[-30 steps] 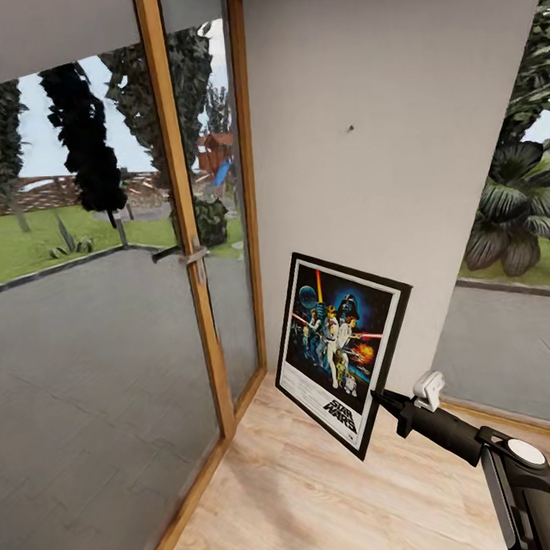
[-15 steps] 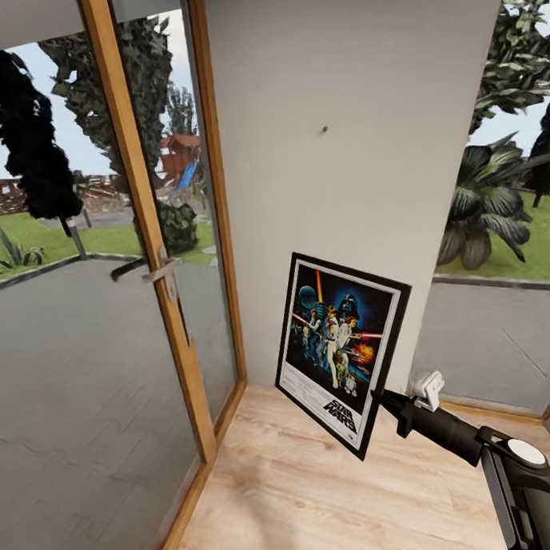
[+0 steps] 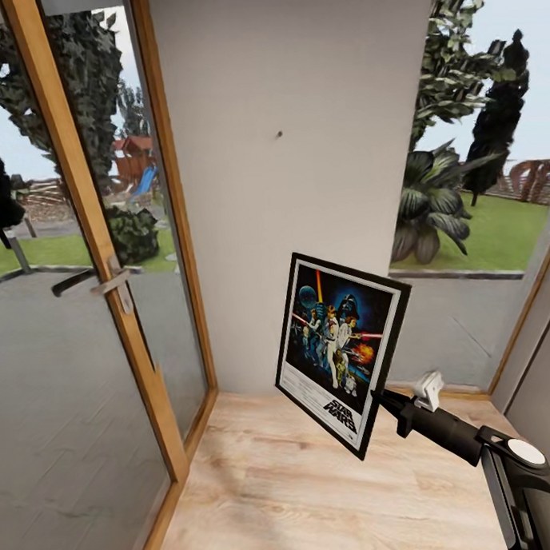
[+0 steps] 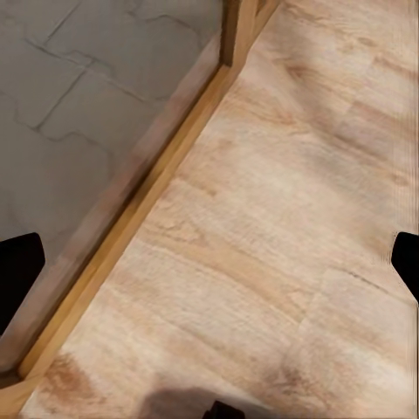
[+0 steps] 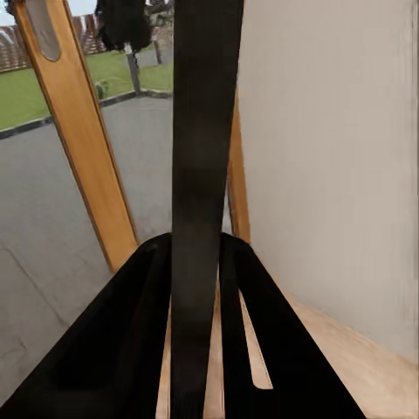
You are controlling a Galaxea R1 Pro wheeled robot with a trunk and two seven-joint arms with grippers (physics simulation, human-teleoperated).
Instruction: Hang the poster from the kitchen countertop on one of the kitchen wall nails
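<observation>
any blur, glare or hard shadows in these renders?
Head view: flat even light, no glare on the poster, nail small but distinct. Left wrist: floor soft, dark shadow patch at one edge. Right wrist: poster edge between the right gripper fingers blurred.

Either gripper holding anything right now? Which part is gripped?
The right gripper holds the poster by its frame edge on the right side, a little below the middle; the edge runs between the fingers. The left gripper is open, holding nothing.
</observation>
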